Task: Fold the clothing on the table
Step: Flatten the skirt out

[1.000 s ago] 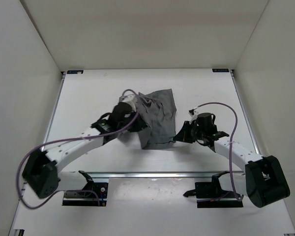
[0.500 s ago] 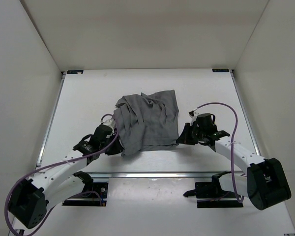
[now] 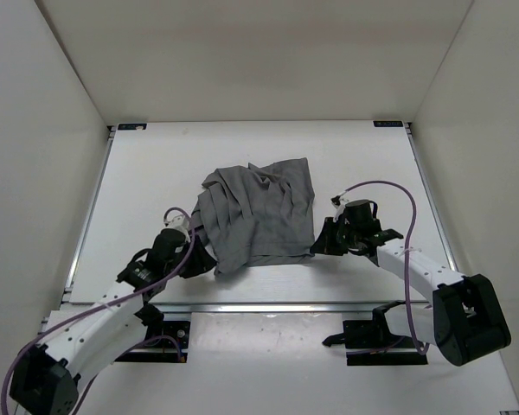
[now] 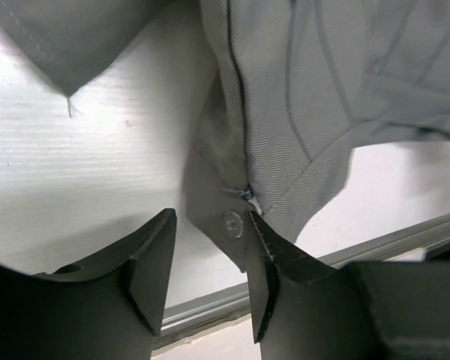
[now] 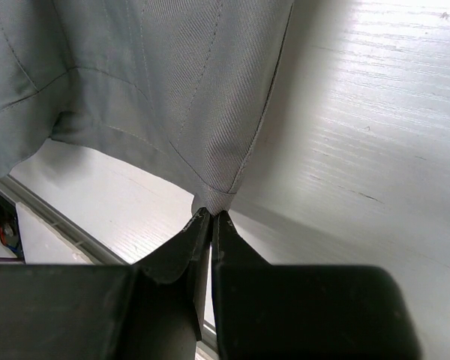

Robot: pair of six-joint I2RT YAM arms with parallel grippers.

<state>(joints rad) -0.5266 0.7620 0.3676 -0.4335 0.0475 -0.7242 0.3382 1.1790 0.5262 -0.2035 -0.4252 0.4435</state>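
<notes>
Grey clothing (image 3: 261, 216) lies spread mid table (image 3: 147, 173); right gripper (image 5: 211, 215) jaws pinch its near-right corner, left gripper (image 4: 208, 221) jaws stand half-open around the near-left corner. Step, as judged: flattening before the fold. The next move needs a firm left-corner grasp.

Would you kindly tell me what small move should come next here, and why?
Probably close the left gripper: the right one pinches the near right corner of the clothing, which lies spread on the table, while the left gripper stands open at the near left corner.
</notes>
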